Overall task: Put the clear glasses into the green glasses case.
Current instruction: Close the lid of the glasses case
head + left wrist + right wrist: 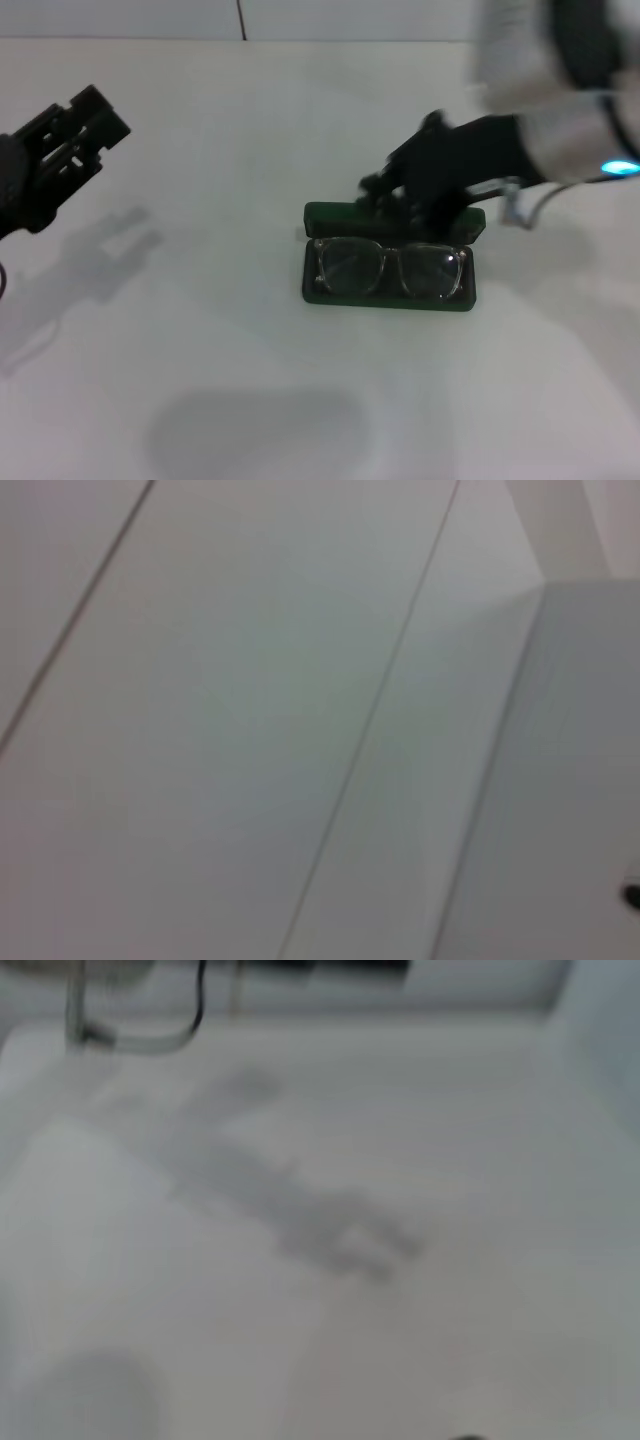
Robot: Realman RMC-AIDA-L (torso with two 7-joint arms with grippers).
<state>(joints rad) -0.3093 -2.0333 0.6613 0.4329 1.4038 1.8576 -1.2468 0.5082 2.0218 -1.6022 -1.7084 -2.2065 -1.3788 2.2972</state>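
Clear glasses (388, 267) lie in the green glasses case (320, 293), right gripper (385, 192) well above its far lid, jaws unreadable, closing looks next.

light: bright, even | shadows: soft, grey on table (250, 430) | blur: wrist views, right arm

1. the green glasses case (388, 298) lies open just right of centre in the head view, a dark green rectangle with rounded corners, its lid raised along the far edge.
2. the clear glasses (388, 268) lie inside its tray, transparent frame and lenses facing up, spanning nearly the case's full length.
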